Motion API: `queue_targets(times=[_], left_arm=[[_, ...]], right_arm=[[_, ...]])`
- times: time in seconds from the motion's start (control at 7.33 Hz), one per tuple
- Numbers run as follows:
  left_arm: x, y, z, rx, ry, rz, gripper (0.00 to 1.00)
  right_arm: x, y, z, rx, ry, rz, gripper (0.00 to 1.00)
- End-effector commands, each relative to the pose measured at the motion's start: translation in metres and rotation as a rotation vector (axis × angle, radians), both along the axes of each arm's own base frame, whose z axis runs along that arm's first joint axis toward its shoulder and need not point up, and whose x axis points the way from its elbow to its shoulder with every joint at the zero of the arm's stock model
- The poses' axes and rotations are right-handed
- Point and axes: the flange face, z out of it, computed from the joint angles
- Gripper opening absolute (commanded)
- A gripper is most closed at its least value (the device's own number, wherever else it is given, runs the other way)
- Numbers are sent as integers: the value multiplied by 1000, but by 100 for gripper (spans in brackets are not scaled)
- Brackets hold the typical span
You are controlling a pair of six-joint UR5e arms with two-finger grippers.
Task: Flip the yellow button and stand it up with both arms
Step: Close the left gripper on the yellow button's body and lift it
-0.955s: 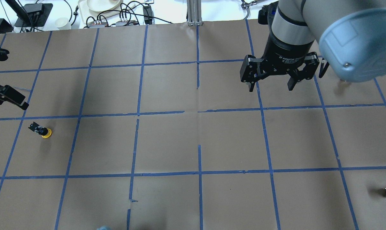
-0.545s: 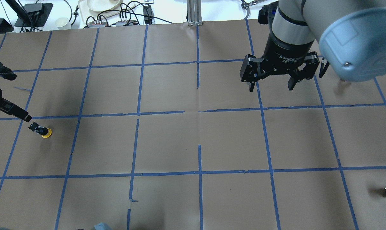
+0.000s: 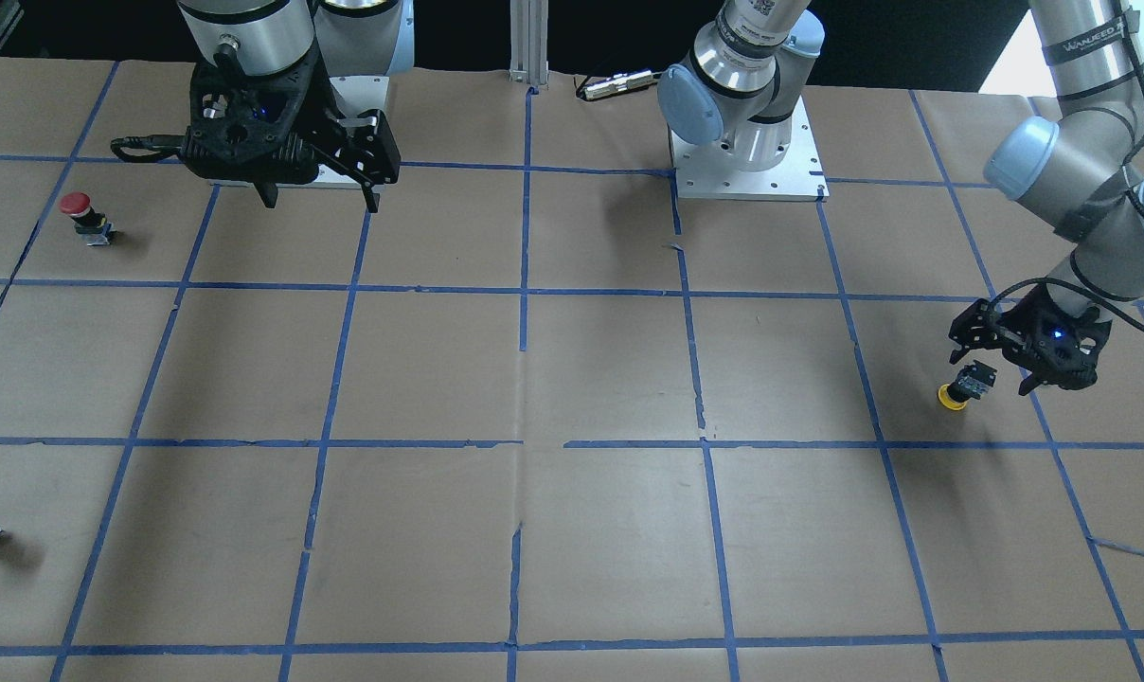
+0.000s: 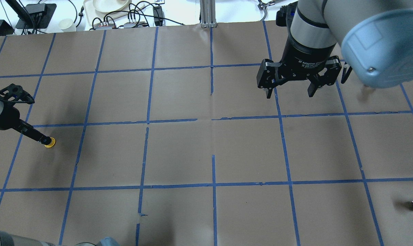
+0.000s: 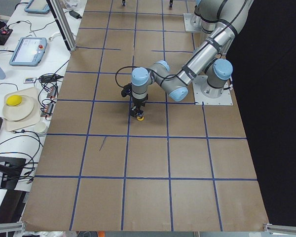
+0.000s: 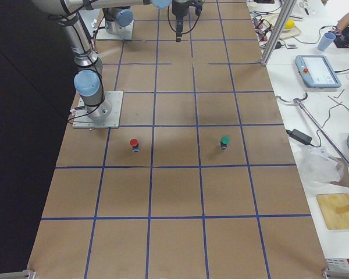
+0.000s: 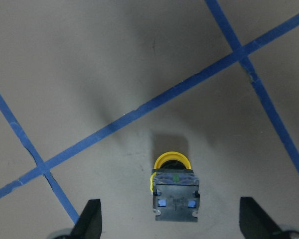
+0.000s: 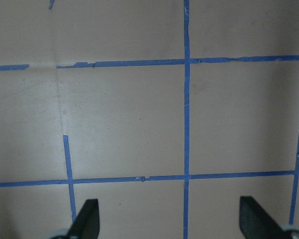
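Left gripper (image 3: 996, 371) hangs low over the paper with its jaws spread wide. The fingers are still above the yellow button (image 7: 173, 186) and neither touches it; the wrist view shows clear paper in the gap on both sides. Right gripper (image 4: 289, 94) is likewise spread wide and holds nothing, its fingers pointing down over bare paper, well apart from the button. Both hang over the table (image 4: 179, 153), which is covered in brown paper and ruled into squares by blue tape (image 7: 139, 109). The left arm (image 3: 1098, 227) rises from its square base plate (image 3: 799, 178) and bends down over the robot's left half of the table. The right arm (image 4: 360, 27) fills the upper right corner of the overhead view. The yellow button is on that left half, just on the robot's side of a tape line. It stands upside down rather than upright, with the yellow cap at the paper and the black body pointing back toward the gripper. The body's end face, with two blue spots, is turned to the wrist camera. On the robot's right half, a red button (image 6: 134, 143) and a green-capped button (image 6: 224, 141) stand upright, caps up. One empty square lies between them, and the red one is nearer the robot.
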Motion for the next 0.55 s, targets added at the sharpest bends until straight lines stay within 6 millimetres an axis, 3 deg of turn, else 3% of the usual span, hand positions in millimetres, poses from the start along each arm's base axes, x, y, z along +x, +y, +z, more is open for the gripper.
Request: queue_targets(times=[0.0, 0.27, 0.41], left_arm=[[-1, 0, -13, -2, 38, 13, 93], [2, -2, -19, 4, 33, 24, 82], [5, -4, -19, 5, 24, 17, 70]], right_arm=[[0, 0, 0, 0, 0, 0, 100], [0, 0, 0, 0, 0, 0, 100], [0, 0, 0, 0, 0, 0, 100]])
